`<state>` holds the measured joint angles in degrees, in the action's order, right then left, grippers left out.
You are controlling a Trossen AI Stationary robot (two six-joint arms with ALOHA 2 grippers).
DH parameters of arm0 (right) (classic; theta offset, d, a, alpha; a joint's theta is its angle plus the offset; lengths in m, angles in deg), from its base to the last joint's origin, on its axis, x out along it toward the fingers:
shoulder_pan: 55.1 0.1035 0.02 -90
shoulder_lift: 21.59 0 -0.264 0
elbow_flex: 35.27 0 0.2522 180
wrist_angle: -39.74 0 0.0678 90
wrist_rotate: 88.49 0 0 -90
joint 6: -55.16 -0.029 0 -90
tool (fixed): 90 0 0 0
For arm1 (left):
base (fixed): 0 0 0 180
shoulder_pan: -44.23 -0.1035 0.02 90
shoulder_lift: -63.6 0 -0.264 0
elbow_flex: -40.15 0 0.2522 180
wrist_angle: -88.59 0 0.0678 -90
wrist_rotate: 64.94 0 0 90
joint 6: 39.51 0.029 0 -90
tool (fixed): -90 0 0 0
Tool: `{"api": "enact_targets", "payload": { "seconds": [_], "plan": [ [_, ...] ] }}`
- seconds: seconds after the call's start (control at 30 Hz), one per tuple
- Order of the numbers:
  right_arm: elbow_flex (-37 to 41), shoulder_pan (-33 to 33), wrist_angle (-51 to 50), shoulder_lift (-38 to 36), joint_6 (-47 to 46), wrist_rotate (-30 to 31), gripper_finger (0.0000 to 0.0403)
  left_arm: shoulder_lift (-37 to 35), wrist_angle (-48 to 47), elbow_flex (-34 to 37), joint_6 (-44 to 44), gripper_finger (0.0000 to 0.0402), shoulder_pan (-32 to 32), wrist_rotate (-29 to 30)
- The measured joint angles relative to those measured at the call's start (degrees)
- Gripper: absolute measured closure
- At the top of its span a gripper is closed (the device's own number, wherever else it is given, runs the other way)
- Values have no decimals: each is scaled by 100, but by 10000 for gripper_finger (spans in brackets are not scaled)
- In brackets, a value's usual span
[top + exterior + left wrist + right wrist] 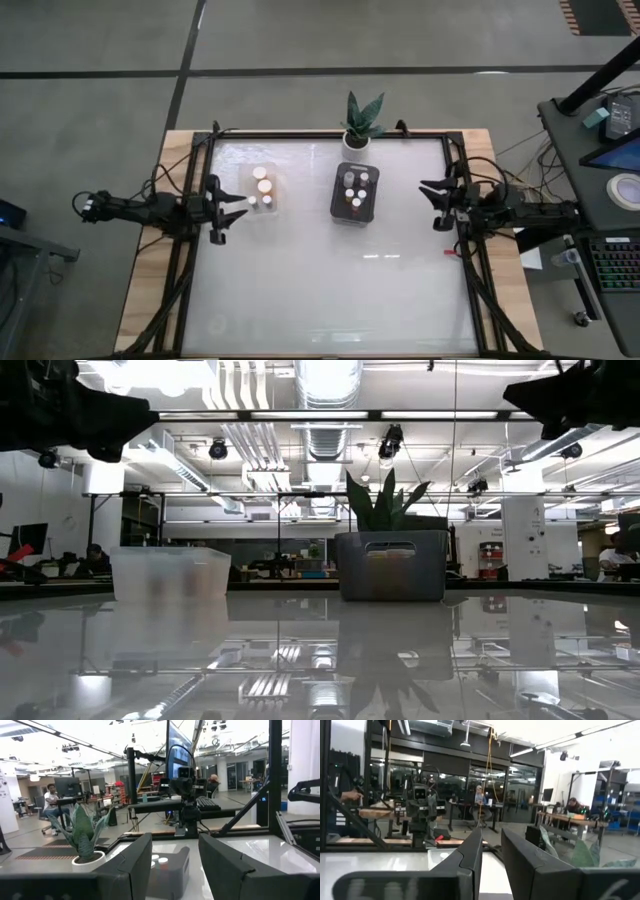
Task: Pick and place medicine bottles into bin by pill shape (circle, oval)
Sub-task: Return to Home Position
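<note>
The medicine bottles stand in two bins on the white table. Four white-capped ones (pixel 262 186) are in a clear bin (pixel 247 180) left of centre. Several (pixel 356 190) are in a dark bin (pixel 340 205) at the centre; their caps (pixel 159 861) show in the left wrist view. My left gripper (pixel 238 207) hovers at the table's left edge beside the clear bin, open (pixel 175 840), with nothing between its fingers. My right gripper (pixel 428 203) hovers at the right edge, clear of the dark bin. Its fingers (pixel 491 834) stand a narrow gap apart, with nothing between them.
A potted green plant (pixel 360 122) stands at the table's far edge behind the dark bin. A small red object (pixel 450 253) lies near the right edge. A black frame (pixel 330 135) runs around the table. The near half of the table holds no objects.
</note>
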<state>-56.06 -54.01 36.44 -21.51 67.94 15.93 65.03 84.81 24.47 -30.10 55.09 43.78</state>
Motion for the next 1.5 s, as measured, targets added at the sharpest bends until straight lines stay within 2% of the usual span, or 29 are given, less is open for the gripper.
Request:
{"api": "enact_targets", "payload": {
  "seconds": [0.33,0.57,0.83,1.1,1.5],
  "plan": [
    [177,0,-81,72,-287,-4,340,-2,2,4,4,253,1,4],
    [632,0,92,70,-338,-4,339,9,2,5,-7,253,1,4],
    [629,0,-330,81,-441,64,339,38,3,21,-203,253,1,4],
    [634,0,-568,82,-194,763,339,108,-2,46,-313,253,1,4],
    [636,0,-675,158,-471,793,339,310,5,55,-304,253,5,4]
  ]
}}
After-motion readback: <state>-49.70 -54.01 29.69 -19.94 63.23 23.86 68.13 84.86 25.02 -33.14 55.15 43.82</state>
